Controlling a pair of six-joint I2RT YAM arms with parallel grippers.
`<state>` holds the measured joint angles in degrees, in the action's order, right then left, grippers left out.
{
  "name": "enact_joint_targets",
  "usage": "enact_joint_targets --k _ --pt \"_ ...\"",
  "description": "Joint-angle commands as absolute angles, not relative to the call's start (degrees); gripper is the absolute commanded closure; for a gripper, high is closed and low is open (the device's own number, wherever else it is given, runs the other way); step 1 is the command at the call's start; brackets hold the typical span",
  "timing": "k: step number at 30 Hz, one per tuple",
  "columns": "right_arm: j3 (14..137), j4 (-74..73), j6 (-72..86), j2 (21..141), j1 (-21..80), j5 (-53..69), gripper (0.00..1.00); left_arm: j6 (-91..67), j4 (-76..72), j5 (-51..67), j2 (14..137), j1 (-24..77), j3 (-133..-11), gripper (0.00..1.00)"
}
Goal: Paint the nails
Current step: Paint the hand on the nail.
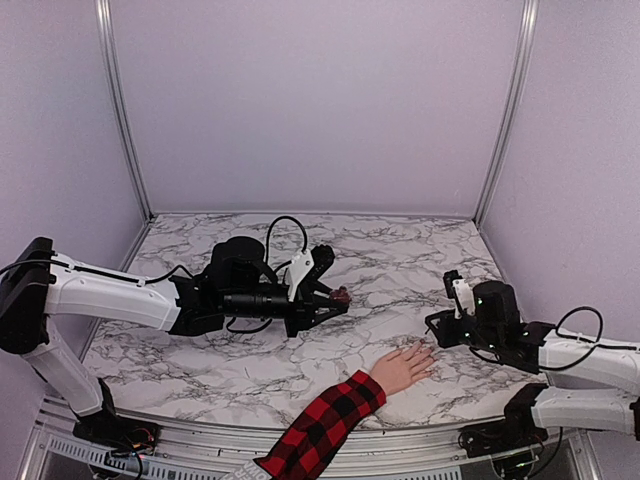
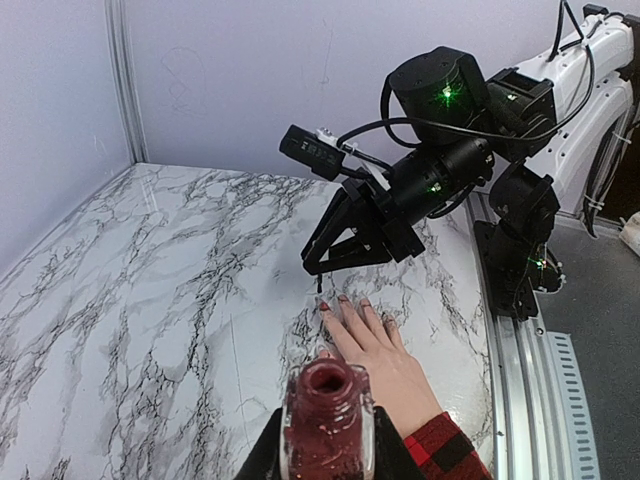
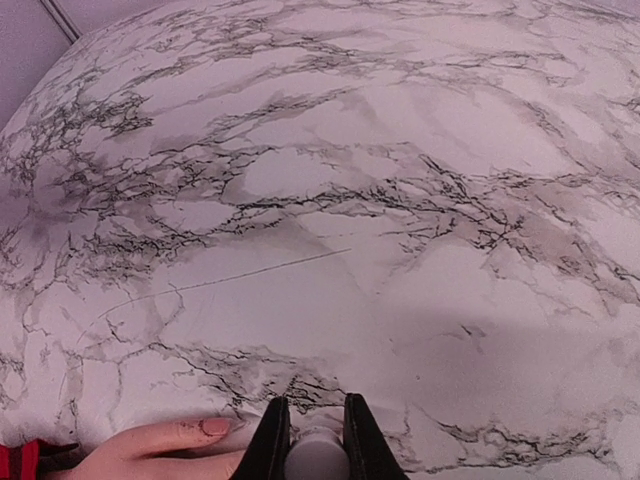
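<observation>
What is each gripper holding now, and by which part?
Left gripper: open polish bottle, fingers on the sides of its body. Right gripper: white brush cap, fingers on its sides.

Bright, soft, even light from above; lavender cast. Faint diffuse shadows on marble tabletop (image 1: 400, 290) left of hand (image 1: 403, 367). Polish bottle (image 2: 327, 415) just before hand and white cap (image 3: 316, 460) right of hand slightly blurred, close to lens. Frame posts (image 1: 122, 110) behind hand lean outward, wide-angle.
</observation>
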<state>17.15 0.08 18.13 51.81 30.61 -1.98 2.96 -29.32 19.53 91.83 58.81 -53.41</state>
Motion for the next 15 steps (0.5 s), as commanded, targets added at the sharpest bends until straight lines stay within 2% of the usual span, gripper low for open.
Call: enact_joint_targets --k 1,15 --pt "18.62 1.98 16.64 53.77 30.3 -0.62 1.0 2.96 -31.38 20.33 92.33 58.45 -55.02 1.0" --pt "19.25 2.28 16.57 56.26 30.31 1.08 1.0 2.92 -31.46 20.23 92.42 58.45 -54.77 1.0"
